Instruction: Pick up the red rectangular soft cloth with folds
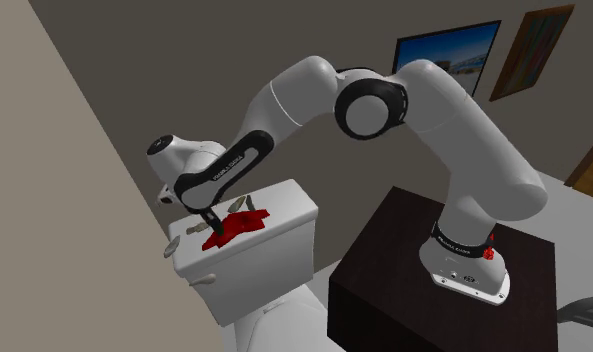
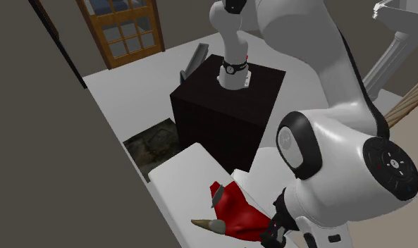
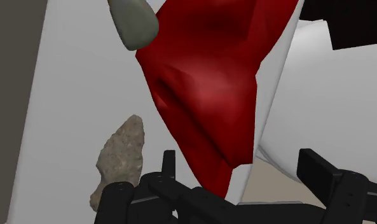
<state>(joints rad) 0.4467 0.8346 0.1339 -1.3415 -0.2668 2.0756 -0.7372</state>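
Hand [image 1: 215, 217] low over the red folded cloth [image 1: 246, 223] on the toilet tank lid [image 1: 289, 205] in the shoulder view; crumpled on that lid beside the hand in the second exterior view; in the wrist view, fingers [image 3: 169, 168] spread apart, gripping nothing, cloth corner between them, a rough stone [image 3: 120, 159] alongside.

Tank lid [image 1: 289, 200]: narrow ledge, wall [image 1: 44, 140] close along its far edge. Tan stone [image 3: 120, 162] just beside one spread finger of the gripper [image 3: 234, 175]; grey-green stone [image 3: 135, 22] further along, at the red cloth [image 3: 206, 83] edge. Bare lid on the side nearer the stand [image 1: 404, 250]; open air above
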